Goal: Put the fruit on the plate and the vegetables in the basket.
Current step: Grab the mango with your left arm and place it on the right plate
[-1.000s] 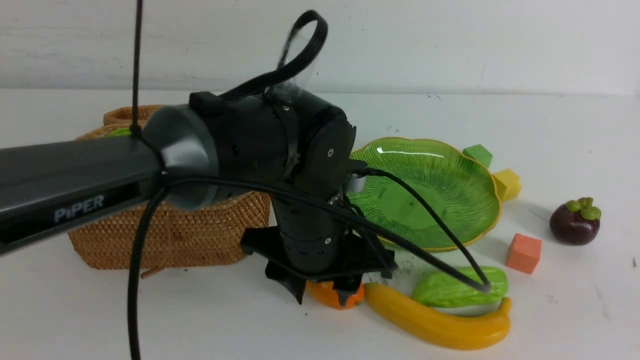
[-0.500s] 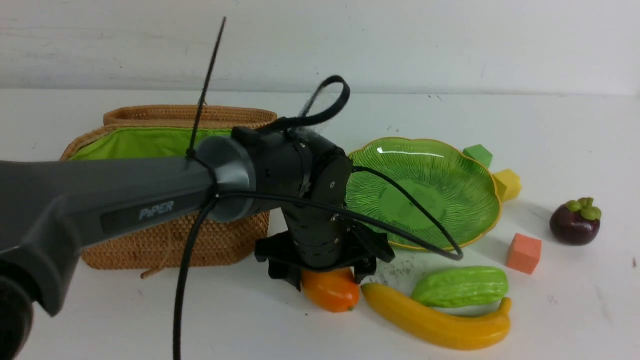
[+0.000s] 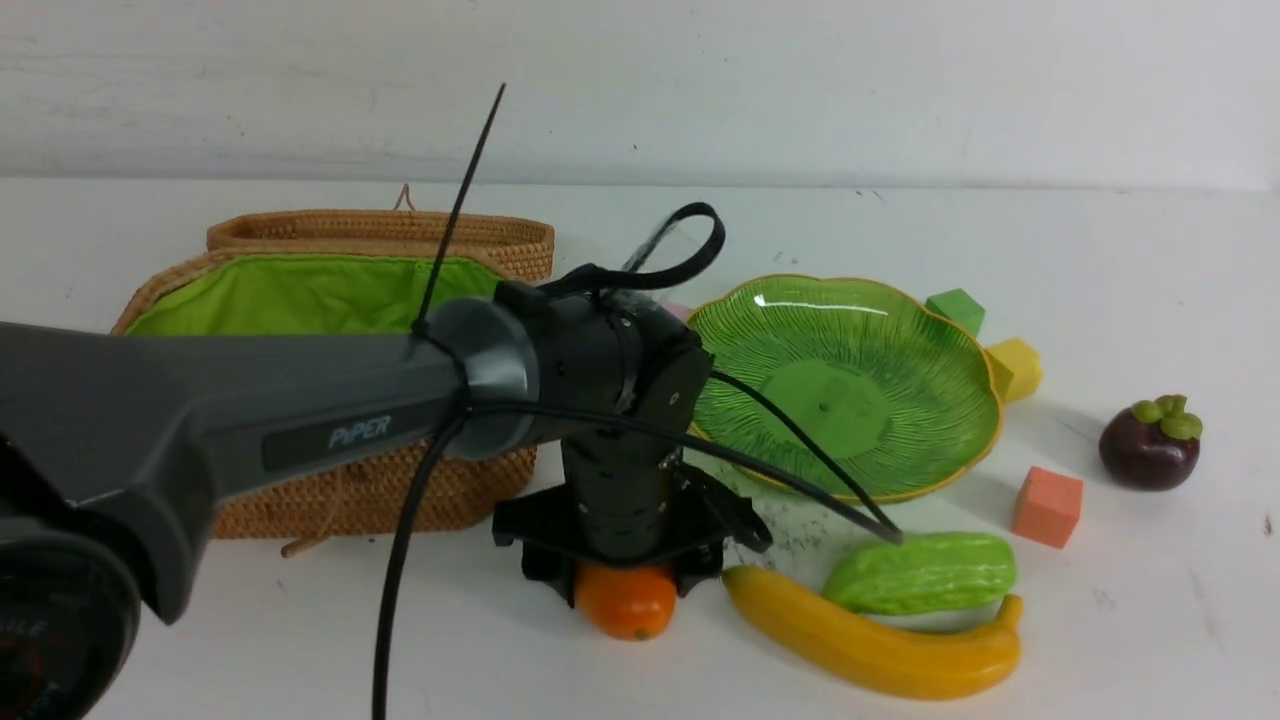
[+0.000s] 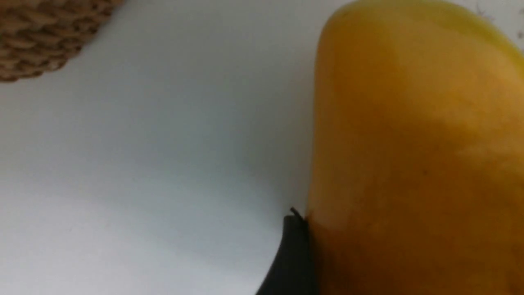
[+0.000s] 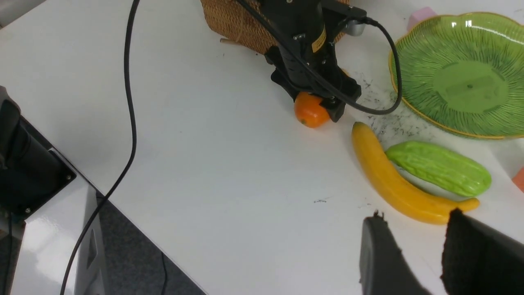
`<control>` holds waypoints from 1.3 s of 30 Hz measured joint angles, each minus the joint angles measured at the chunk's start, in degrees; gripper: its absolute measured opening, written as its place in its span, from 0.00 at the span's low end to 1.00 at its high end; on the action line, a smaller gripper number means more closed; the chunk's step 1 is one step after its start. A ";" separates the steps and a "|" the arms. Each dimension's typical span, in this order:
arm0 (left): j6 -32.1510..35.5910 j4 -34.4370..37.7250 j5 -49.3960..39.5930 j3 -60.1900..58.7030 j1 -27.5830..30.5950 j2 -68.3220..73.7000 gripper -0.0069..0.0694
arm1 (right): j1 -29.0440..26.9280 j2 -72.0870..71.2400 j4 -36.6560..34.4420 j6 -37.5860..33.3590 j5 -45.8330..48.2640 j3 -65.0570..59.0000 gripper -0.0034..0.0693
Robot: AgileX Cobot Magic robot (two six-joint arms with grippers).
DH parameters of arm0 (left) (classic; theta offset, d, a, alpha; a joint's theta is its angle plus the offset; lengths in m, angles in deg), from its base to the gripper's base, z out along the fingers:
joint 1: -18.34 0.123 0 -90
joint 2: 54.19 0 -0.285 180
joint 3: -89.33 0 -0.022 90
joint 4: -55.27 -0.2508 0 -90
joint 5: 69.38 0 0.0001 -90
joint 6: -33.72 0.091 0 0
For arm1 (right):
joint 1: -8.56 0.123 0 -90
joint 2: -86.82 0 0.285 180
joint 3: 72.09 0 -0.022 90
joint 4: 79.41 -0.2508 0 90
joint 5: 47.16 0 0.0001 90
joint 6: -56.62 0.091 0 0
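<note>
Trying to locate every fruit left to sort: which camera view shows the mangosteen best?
The front view: the mangosteen sits whole and unobstructed at the robot's far right, apart from the orange cube. Neither the left wrist view nor the right wrist view shows it at all.

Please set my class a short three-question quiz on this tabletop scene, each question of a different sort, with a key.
1. True or false: the plate holds no fruit yet.
2. Which thing does the left gripper stand down over? A apple, B mango, C carrot.
3. Fill in: the fruit farthest to the robot's right is the ____.
Key: 1 true; 2 B; 3 mangosteen.
</note>
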 joint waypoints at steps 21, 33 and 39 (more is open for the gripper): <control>26.83 4.84 9.14 0.00 -6.94 -14.32 0.86 | 0.00 0.00 10.54 5.23 -6.06 0.00 0.37; 30.64 4.39 32.16 6.59 -1.13 -0.24 0.86 | 0.00 0.00 17.75 12.22 -7.19 0.00 0.37; 30.64 3.77 32.22 9.38 -1.04 3.91 0.94 | 0.00 0.00 16.81 12.22 -6.55 0.00 0.37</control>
